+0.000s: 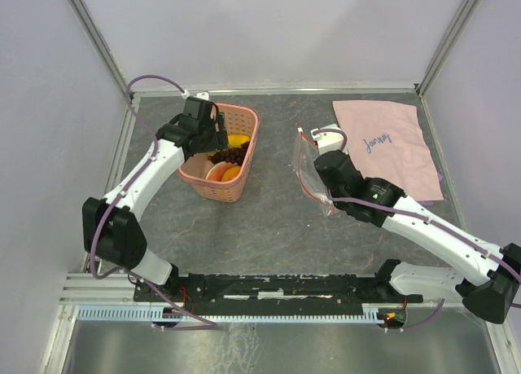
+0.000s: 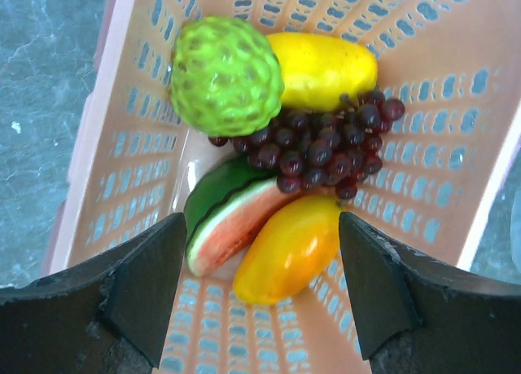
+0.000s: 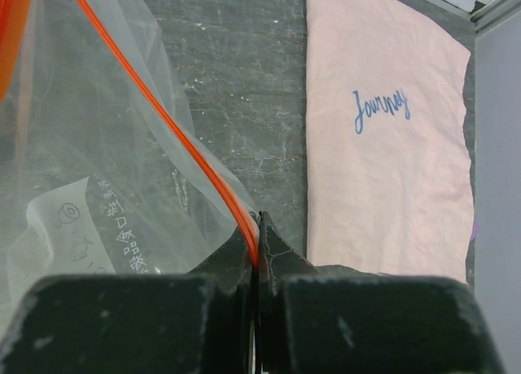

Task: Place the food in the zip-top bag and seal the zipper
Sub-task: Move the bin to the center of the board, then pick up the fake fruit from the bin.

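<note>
The food lies in a pink slotted basket (image 1: 244,121): a dark purple grape bunch (image 2: 321,146), a bumpy green round fruit (image 2: 225,74), a yellow fruit (image 2: 326,68), an orange-yellow fruit (image 2: 289,252) and a red-white watermelon slice (image 2: 224,223). My left gripper (image 2: 260,297) is open just above them. My right gripper (image 3: 259,248) is shut on the red-orange zipper strip (image 3: 163,117) of the clear zip-top bag (image 3: 73,187), holding the bag (image 1: 309,174) up off the table.
A pink cloth with blue script writing (image 1: 391,146) lies at the back right, beside the bag. The dark table (image 1: 269,227) is walled in by white panels on three sides.
</note>
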`<move>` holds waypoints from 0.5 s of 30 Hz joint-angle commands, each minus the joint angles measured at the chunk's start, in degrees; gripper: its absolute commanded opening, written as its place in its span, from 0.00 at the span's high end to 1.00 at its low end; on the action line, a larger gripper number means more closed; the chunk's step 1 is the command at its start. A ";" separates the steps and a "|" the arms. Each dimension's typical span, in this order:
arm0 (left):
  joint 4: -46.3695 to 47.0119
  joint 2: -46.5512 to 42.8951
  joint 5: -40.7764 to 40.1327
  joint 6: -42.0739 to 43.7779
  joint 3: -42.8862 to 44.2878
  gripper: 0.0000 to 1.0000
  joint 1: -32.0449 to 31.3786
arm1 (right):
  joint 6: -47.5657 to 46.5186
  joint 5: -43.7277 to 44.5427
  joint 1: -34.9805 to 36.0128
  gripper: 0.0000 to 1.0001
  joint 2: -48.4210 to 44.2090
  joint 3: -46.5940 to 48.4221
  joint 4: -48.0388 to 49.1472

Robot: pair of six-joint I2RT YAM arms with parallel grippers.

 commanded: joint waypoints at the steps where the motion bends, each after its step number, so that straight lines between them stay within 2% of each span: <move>1: 8.65 4.74 -7.74 -6.33 1.43 0.19 -0.91 | -0.56 -1.31 -0.16 0.96 -0.07 0.05 2.32; 6: 13.08 7.66 -18.98 -8.56 0.93 0.19 -2.59 | -0.74 -1.26 -0.12 0.96 -0.84 -0.52 1.72; 15: 14.62 15.93 -24.53 -9.10 4.14 0.18 -2.63 | -1.77 -1.77 -0.14 0.95 0.44 -0.74 2.58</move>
